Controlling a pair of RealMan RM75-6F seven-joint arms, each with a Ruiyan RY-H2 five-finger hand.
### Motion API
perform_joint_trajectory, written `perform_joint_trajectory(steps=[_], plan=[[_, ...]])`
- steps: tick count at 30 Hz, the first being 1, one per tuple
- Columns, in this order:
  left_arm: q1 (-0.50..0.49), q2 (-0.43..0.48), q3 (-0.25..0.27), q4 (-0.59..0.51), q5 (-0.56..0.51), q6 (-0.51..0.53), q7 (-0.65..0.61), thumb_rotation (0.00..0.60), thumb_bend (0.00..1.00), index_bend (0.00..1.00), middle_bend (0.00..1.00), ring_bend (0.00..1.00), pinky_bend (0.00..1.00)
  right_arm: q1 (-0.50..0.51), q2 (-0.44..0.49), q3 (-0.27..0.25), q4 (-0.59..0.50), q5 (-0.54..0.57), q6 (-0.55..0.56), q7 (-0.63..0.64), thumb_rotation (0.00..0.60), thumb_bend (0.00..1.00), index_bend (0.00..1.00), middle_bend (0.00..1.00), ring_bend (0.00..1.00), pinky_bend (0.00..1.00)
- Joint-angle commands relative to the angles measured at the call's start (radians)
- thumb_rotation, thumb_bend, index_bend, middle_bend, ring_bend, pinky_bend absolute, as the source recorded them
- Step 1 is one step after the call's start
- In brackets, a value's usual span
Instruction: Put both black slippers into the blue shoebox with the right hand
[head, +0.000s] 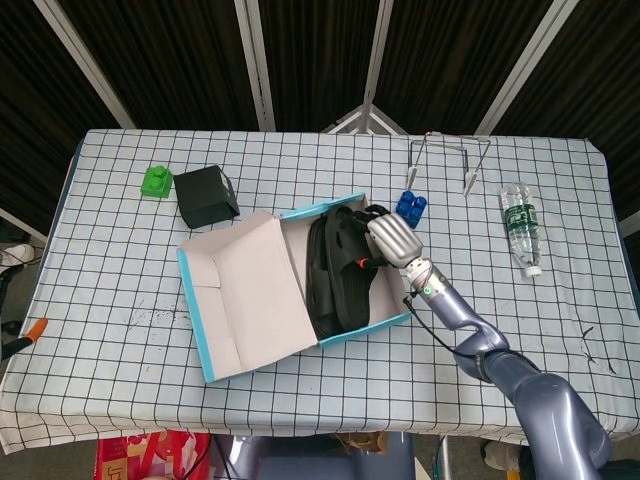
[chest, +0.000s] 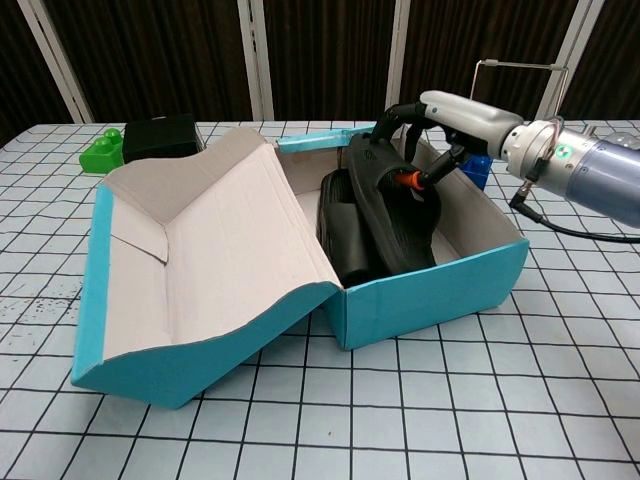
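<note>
The blue shoebox (head: 375, 327) (chest: 440, 288) lies open in the middle of the table, its lid (head: 250, 290) (chest: 200, 265) folded out to the left. Both black slippers sit inside it: one (head: 325, 280) (chest: 345, 235) lies against the lid side, the other (head: 355, 265) (chest: 395, 215) leans on it. My right hand (head: 392, 240) (chest: 450, 120) reaches over the box's far right wall and grips the top of the leaning slipper. My left hand just shows at the left edge of the head view.
A black box (head: 205, 195) (chest: 158, 137) and a green block (head: 156, 181) (chest: 101, 154) stand at the back left. A blue block (head: 410, 205) (chest: 478, 165) sits just behind the shoebox. A wire stand (head: 448, 160) and a water bottle (head: 522, 228) lie at the back right.
</note>
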Motion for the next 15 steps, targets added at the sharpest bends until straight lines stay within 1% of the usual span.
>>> perform_joint_trajectory(steps=[1,11,15], plan=[[0.001,0.001,0.000,-0.001,0.000,0.001,-0.002,0.600,0.08,0.23,0.05,0.00,0.05,0.008,0.006,0.004,-0.009,0.012,-0.035,-0.037,0.600,0.36,0.51,0.39,0.40,0.20],[0.002,0.005,0.001,-0.004,0.001,0.001,-0.004,0.600,0.08,0.23,0.05,0.00,0.05,0.017,0.018,0.045,-0.023,0.095,-0.164,-0.161,0.600,0.36,0.52,0.39,0.40,0.18],[0.002,0.007,0.001,-0.006,0.001,0.001,-0.006,0.600,0.08,0.23,0.05,0.00,0.05,0.014,0.030,0.054,-0.045,0.113,-0.185,-0.209,0.600,0.36,0.52,0.39,0.40,0.18]])
